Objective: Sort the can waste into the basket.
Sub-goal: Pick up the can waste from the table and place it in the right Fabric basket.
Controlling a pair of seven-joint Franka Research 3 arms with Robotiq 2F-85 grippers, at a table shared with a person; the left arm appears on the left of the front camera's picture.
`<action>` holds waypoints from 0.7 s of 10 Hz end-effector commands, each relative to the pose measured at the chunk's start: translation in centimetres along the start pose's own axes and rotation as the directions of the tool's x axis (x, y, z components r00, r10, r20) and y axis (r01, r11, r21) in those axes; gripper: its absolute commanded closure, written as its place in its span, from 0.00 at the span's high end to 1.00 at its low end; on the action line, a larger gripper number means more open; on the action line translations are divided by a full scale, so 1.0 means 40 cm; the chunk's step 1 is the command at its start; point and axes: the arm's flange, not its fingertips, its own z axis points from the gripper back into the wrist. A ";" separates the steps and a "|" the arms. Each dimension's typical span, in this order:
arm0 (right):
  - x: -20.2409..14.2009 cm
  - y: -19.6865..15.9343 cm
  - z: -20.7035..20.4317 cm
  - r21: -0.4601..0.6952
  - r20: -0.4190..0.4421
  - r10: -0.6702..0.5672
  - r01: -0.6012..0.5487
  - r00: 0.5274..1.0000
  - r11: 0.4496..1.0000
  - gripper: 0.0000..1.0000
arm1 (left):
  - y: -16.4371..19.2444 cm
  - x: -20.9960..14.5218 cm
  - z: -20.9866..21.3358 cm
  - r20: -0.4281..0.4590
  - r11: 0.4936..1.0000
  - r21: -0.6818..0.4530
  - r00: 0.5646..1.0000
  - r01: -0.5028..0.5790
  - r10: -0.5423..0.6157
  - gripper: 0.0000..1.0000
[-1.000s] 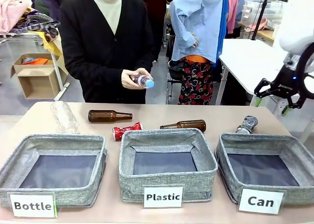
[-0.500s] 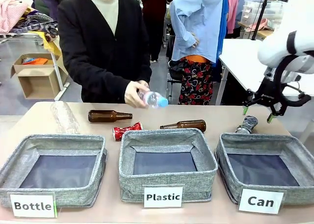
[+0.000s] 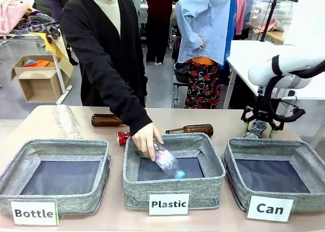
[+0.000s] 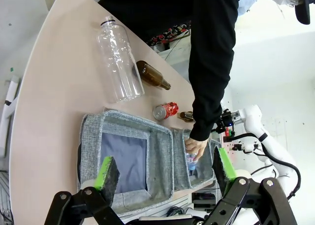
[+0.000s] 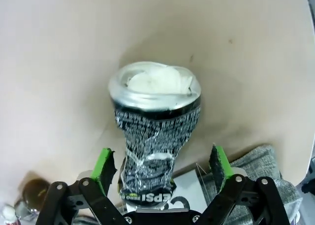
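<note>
Right tool (image 3: 259, 129): jaws wide open, holding nothing, poised directly above the black-and-silver can (image 5: 155, 136). The can lies on the worktop (image 5: 59, 62) between the 2 pads (image 5: 104, 161), apparently touching neither. Its long axis runs crosswise to their closing line, with the crushed waist between them. The Can basket (image 3: 236, 184) sits just beside the tool, on the robot's side. Judgement: descend, then close.

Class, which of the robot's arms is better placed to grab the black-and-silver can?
Right. The right pincer, open, hangs over the black-and-silver can, straddling it, beside the Can basket. The left pincer hangs near the Bottle basket.
</note>
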 end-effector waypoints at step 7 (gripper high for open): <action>-0.002 0.006 0.020 -0.020 -0.004 -0.084 0.084 0.996 0.996 0.00 | 0.002 0.001 -0.003 0.010 1.000 -0.019 1.000 0.022 -0.022 1.00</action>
